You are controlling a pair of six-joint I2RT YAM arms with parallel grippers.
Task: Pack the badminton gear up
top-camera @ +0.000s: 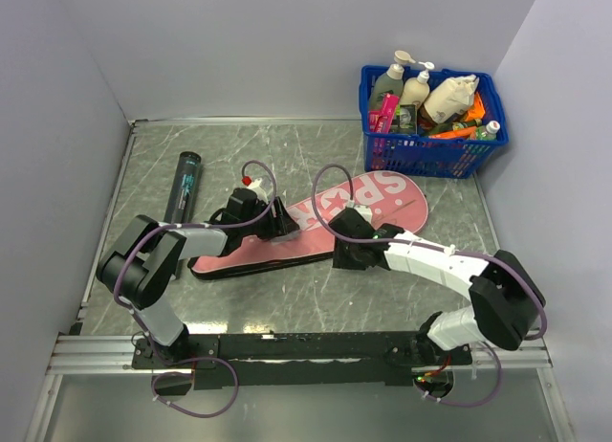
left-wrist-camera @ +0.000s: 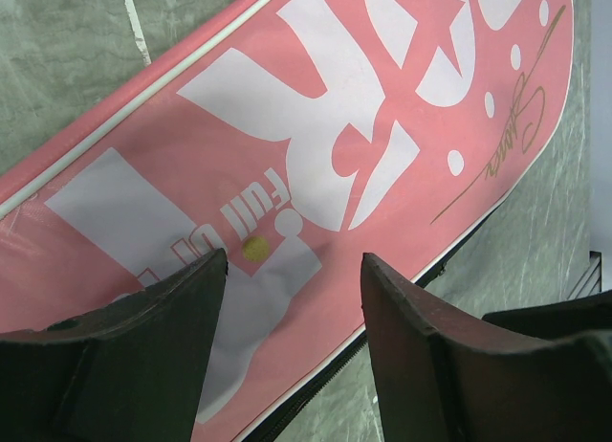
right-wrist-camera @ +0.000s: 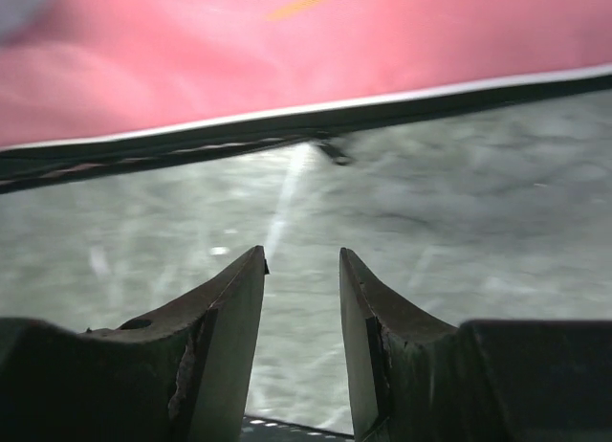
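Over the pink racket cover [left-wrist-camera: 478,107], the left gripper [left-wrist-camera: 292,260] is hanging, jaws wide apart; the right gripper [right-wrist-camera: 302,255] is hovering beside its edge, jaws slightly apart, both empty.

Grey marbled table [top-camera: 287,298], pink racket cover [top-camera: 311,215], black tube [top-camera: 184,182], blue basket [top-camera: 430,160]

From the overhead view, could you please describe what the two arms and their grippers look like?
The left arm and right arm have black joint housings joined by pale grey-white links, with thin purple cables looping alongside. The left gripper and right gripper each carry two dark, wedge-shaped fingers; the right one's inner edges look scuffed.
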